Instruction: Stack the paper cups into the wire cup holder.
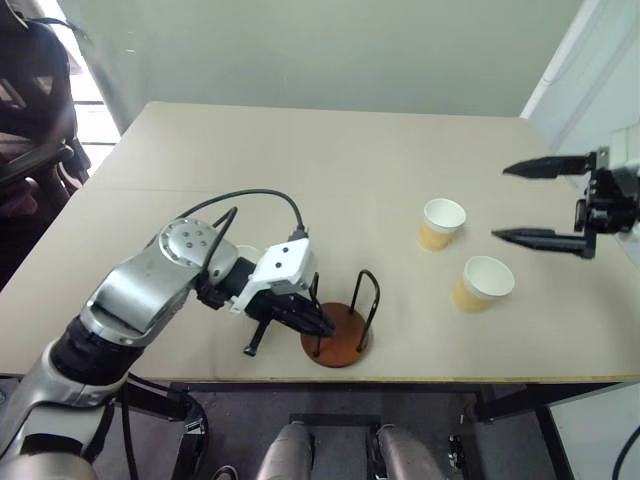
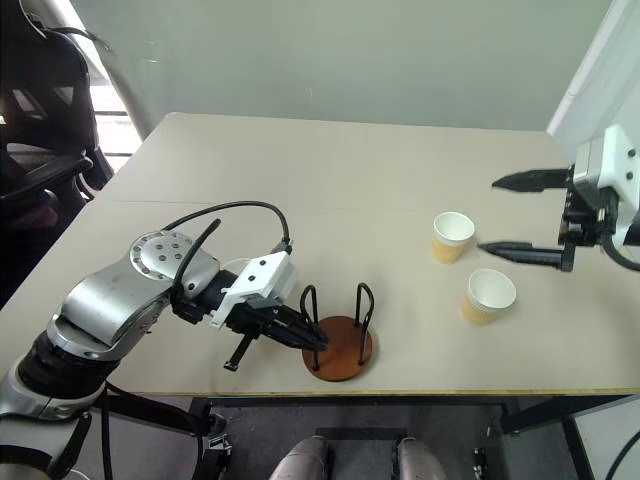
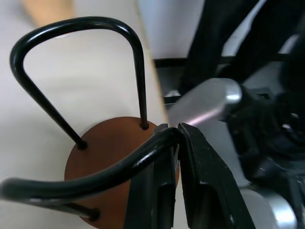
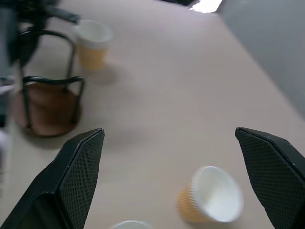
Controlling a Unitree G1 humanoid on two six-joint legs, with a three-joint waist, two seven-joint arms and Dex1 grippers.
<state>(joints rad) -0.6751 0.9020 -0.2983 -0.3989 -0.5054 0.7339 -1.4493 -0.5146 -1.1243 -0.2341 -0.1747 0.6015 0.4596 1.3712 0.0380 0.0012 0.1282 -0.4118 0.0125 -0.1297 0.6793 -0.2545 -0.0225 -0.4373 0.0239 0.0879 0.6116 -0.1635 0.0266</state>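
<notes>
Cups stand unstacked at right; the empty wire holder, near edge, sits gripped at one loop by the clenched left gripper. Right gripper hovers released.

Ahead of the wide-spread right gripper, only two upright tan-yellow paper cups on bare beige tabletop, while round reddish-brown wire cup holder crowded by shut left gripper against its black loops.
</notes>
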